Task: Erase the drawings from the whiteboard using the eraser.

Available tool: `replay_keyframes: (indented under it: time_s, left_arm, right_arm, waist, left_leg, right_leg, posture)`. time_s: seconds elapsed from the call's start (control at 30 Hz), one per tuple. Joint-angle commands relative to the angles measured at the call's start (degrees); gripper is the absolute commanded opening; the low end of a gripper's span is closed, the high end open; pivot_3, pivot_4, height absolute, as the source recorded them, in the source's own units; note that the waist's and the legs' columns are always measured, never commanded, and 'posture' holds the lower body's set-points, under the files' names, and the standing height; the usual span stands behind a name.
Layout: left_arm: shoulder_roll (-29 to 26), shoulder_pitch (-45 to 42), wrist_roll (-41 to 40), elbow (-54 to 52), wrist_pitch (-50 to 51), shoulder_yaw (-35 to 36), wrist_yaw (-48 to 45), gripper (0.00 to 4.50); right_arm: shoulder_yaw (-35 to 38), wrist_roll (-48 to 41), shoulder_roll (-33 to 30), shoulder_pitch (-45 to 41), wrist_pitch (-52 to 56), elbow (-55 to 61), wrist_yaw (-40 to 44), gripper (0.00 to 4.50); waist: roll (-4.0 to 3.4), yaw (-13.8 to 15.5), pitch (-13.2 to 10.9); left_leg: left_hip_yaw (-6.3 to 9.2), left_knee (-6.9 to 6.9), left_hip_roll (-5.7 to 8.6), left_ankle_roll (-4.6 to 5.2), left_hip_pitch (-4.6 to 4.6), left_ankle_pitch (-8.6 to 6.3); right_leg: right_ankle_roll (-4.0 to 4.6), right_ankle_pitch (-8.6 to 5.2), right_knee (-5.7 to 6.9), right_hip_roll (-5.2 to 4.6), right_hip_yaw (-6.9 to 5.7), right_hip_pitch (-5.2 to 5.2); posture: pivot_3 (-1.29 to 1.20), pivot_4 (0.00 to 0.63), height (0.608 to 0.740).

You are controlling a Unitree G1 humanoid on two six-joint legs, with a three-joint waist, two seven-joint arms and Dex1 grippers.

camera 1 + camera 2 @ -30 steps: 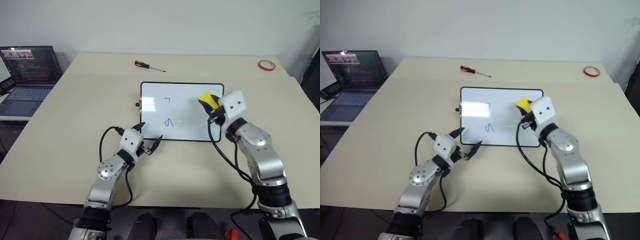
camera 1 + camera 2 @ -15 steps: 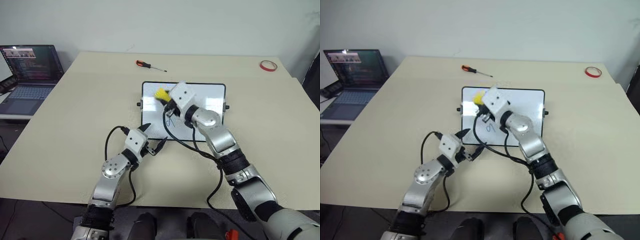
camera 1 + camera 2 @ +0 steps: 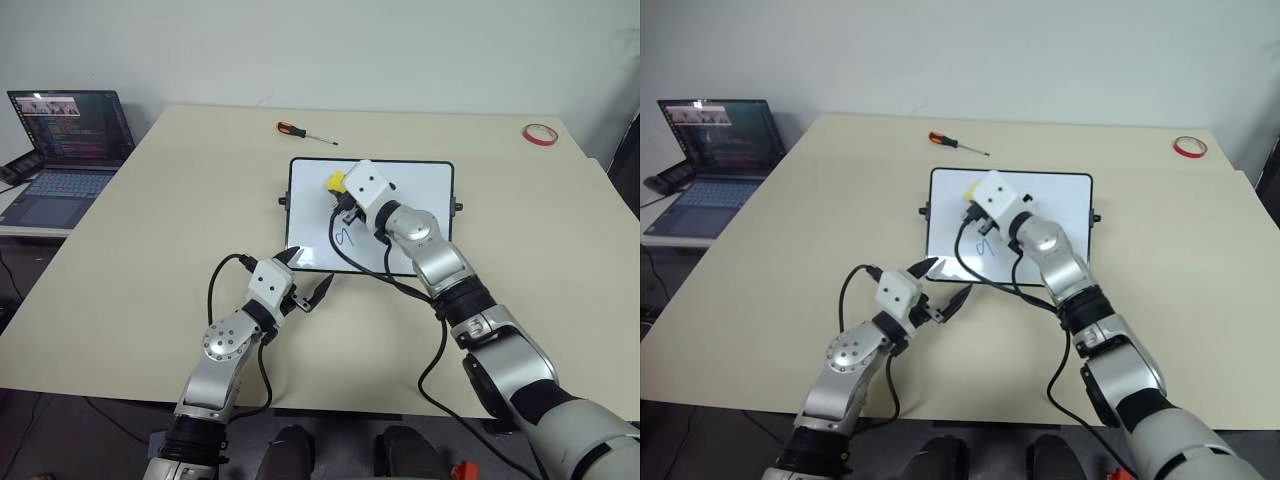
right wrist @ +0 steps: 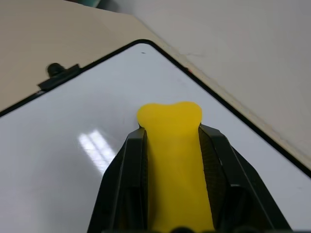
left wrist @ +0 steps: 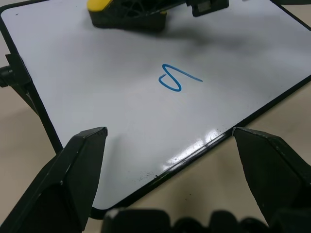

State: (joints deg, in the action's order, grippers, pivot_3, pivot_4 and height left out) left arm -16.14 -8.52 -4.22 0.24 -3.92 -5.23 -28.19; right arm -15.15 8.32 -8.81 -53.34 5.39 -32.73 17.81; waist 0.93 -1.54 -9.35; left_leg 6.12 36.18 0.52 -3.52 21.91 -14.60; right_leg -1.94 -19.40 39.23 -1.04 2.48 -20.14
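Since a second ago the right end effector [image 3: 340, 190] has swept leftward across the whiteboard [image 3: 420, 190], from its right side to its far-left part, and the upper blue mark seen there earlier is gone. It is clamped on the yellow eraser [image 3: 335, 182], which sits on the board's far-left area, with one blue drawing [image 5: 176, 79] left on the near-left part of the white surface. The left end effector [image 3: 305, 282] hovers with its fingers spread wide at the board's near-left corner, over the table [image 3: 150, 230], while a screwdriver [image 3: 303, 132] and a red tape ring [image 3: 537, 133] lie far off and a laptop [image 3: 60, 140] stands to the left.
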Motion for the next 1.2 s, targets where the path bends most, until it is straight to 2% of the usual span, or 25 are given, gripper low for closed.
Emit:
replay_keyframes:
  time_s: [0.03, 0.47, 0.63, 0.87, 0.97, 1.2]
  left_arm:
    - [0.20, -1.09, -0.34, -1.15, -0.86, -0.09, -0.28, 4.50]
    - [0.02, -2.44, -0.35, 0.19, -1.49, 0.11, -0.44, 4.50]
    - [-0.43, -1.87, -0.30, -0.12, -1.39, 0.63, -0.12, 4.50]
    - [-0.32, -1.41, -0.26, -0.67, -1.18, 0.53, 0.19, 4.50]
    - [-0.24, -1.00, -0.28, -0.94, -1.17, 0.34, 0.15, 4.50]
    - [-0.13, -0.32, -0.42, -2.15, -0.55, -0.25, -0.28, 4.50]
  right_arm:
    - [1.53, 2.16, -2.33, 1.04, 2.30, -0.48, -1.99, 1.16]
    - [-3.42, 2.52, -3.75, 14.00, 8.01, 15.93, 8.49, 1.16]
    - [-3.54, 2.95, -4.30, 13.36, 8.31, 15.44, 9.75, 1.16]
    - [0.30, 2.10, -4.03, 10.17, 6.57, 12.39, 5.40, 1.16]
    - [0.74, 0.62, -3.96, 11.98, 6.93, 15.90, 6.47, 1.16]
    - [2.29, -2.75, -5.90, 21.08, 11.81, 33.03, 10.06, 1.16]
  waist:
    - [0.00, -0.01, 0.00]
    - [-0.01, -0.34, 0.08]
    - [-0.02, -0.45, 0.09]
    - [-0.02, -0.38, 0.09]
    - [-0.02, -0.23, 0.08]
    - [-0.02, -0.14, 0.07]
  left_leg:
    - [0.00, 0.00, 0.00, 0.00, 0.00, 0.00]
    - [0.01, -0.01, -0.02, 0.00, -0.08, 0.00]
    - [-0.01, -0.01, -0.02, 0.00, -0.10, 0.00]
    - [0.00, 0.00, -0.02, 0.00, -0.14, 0.02]
    - [0.01, 0.00, -0.01, -0.01, -0.14, 0.06]
    - [0.04, -0.04, 0.00, -0.01, 0.15, 0.06]
  right_leg:
    - [0.00, 0.00, 0.00, 0.00, 0.00, 0.00]
    - [0.00, 0.00, -0.02, 0.02, 0.00, 0.09]
    - [0.00, 0.00, -0.01, 0.02, 0.00, 0.08]
    - [0.02, 0.02, 0.03, 0.02, 0.00, 0.10]
    - [0.03, 0.03, 0.09, 0.02, 0.00, 0.09]
    - [0.03, 0.03, -0.15, 0.00, -0.01, -0.05]
  posture:
    - [0.00, 0.150, 0.740]
    - [0.00, 0.150, 0.740]
    - [0.00, 0.150, 0.740]
    - [0.00, 0.150, 0.740]
    - [0.00, 0.150, 0.740]
    - [0.00, 0.150, 0.740]
